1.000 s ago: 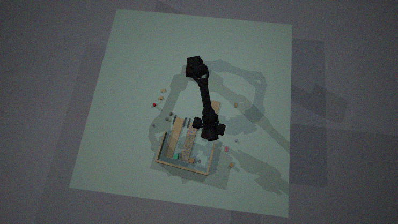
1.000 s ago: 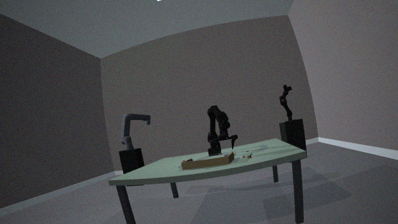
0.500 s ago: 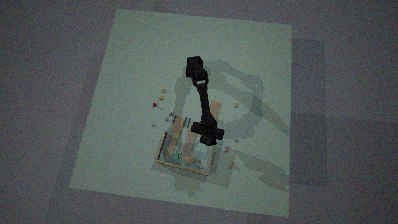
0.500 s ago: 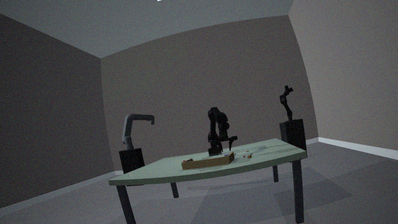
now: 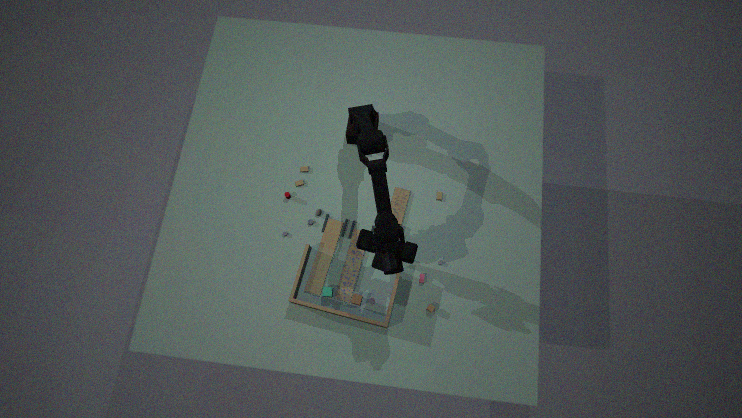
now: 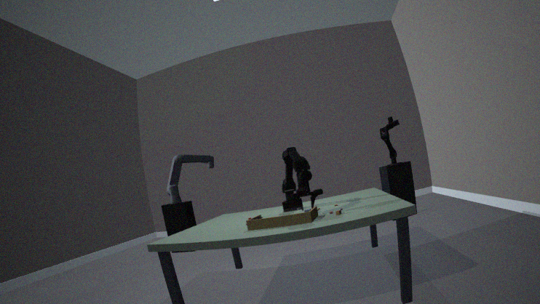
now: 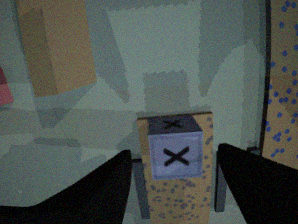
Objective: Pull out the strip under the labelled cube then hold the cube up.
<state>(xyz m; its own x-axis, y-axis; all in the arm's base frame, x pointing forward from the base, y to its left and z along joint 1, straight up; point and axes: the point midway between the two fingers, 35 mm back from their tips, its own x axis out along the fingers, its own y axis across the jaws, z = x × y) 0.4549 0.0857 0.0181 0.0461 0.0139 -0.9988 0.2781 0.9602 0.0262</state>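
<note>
The labelled cube [image 7: 176, 156], pale violet with a black X, rests near the end of a wooden strip [image 7: 175, 202] with grey-violet spots. In the top view this strip [image 5: 401, 199] sticks out behind the arm, and the cube is hidden under the hand. My gripper [image 7: 174, 154] is open partway and empty, one finger on each side of the cube with a gap at both sides. Dark guide bars [image 7: 141, 190] [image 7: 220, 190] flank the strip. A blue-dotted strip [image 7: 284, 100] [image 5: 351, 267] and a plain strip [image 5: 326, 254] lie beside it.
A wooden three-sided frame [image 5: 340, 313] [image 6: 279, 222] [image 7: 75, 55] surrounds the strips' far ends. Inside it are a green block [image 5: 327, 291] and an orange block [image 5: 357, 299]. A pink block [image 5: 422, 278], a tan block [image 5: 430, 307] and several small pieces lie outside.
</note>
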